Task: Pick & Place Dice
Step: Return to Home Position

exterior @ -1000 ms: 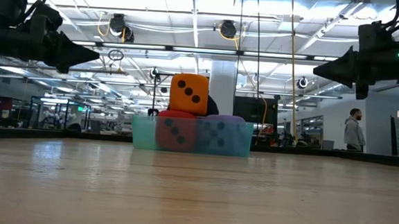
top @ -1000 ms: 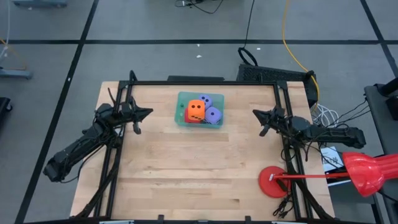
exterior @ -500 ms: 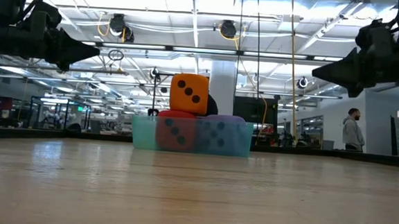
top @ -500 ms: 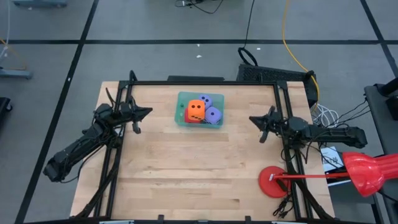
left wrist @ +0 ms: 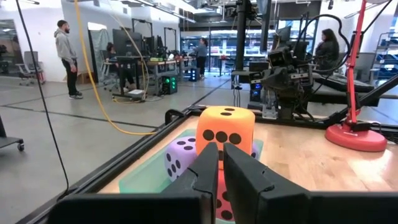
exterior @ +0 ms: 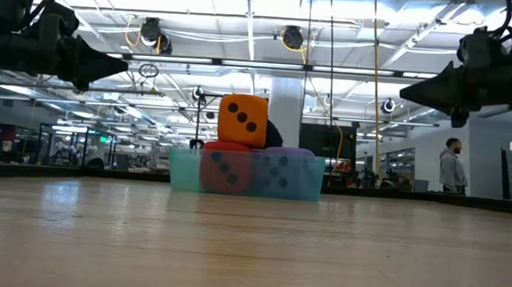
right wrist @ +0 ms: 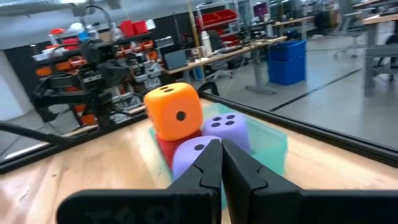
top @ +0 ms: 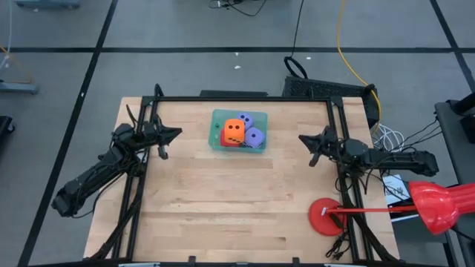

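Dice (top: 239,132) sit heaped in a small see-through greenish bin (top: 216,142) near the far middle of the wooden table (top: 223,208). The orange die (top: 234,130) rides on top of the pile, well above the bin's rim, with three dark pips facing the low camera. Under it, the red die (exterior: 225,168) lies at the bottom of the bin, pressed against the wall. A purple die (top: 254,136) rests beside the orange one on the right arm's side, and a second purple die (top: 246,119) is tucked behind at the far edge.

Both arms are pulled back to their own sides of the table, raised off the wood and pointing inward at the bin. The left gripper (top: 177,134) hangs well apart from the bin, its fingers drawn together with only a thin slit between them and nothing held. The right gripper (top: 302,140) hovers well apart on the other side, its fingers pinched closed and empty too.

Down by the near right corner, a red disc (top: 324,216) lies flat on the table. Beyond the table, a person (exterior: 451,164) stands in the room.
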Available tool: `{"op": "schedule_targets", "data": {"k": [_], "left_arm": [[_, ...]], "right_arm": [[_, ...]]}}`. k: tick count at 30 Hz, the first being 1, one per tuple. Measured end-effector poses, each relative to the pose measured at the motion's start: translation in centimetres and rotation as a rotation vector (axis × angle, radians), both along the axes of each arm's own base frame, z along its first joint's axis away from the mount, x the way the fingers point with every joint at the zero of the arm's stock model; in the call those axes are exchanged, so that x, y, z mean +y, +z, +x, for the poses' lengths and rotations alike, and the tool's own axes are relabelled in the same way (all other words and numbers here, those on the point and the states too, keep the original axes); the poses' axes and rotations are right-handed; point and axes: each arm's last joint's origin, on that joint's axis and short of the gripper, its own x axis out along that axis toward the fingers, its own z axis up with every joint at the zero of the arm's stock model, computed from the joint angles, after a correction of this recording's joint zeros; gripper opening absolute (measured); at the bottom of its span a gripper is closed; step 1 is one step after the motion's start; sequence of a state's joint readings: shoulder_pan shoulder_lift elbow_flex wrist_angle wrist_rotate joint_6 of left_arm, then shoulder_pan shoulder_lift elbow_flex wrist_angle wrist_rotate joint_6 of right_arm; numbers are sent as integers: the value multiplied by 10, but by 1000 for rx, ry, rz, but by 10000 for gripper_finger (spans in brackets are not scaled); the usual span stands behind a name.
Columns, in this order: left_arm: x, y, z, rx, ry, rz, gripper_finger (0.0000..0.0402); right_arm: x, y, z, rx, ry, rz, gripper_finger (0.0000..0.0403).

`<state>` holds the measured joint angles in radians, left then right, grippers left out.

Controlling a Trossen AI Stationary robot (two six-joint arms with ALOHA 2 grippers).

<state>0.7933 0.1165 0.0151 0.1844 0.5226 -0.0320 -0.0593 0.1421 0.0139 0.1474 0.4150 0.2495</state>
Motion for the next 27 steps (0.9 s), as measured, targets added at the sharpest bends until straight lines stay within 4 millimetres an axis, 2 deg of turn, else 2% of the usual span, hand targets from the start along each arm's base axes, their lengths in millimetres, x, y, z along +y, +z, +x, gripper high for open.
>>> {"op": "schedule_targets", "data": {"k": [27], "left_arm": [[0, 0, 0, 0, 0, 1, 37]], "right_arm": [[1, 0, 0, -4, 27, 0, 4]]}}
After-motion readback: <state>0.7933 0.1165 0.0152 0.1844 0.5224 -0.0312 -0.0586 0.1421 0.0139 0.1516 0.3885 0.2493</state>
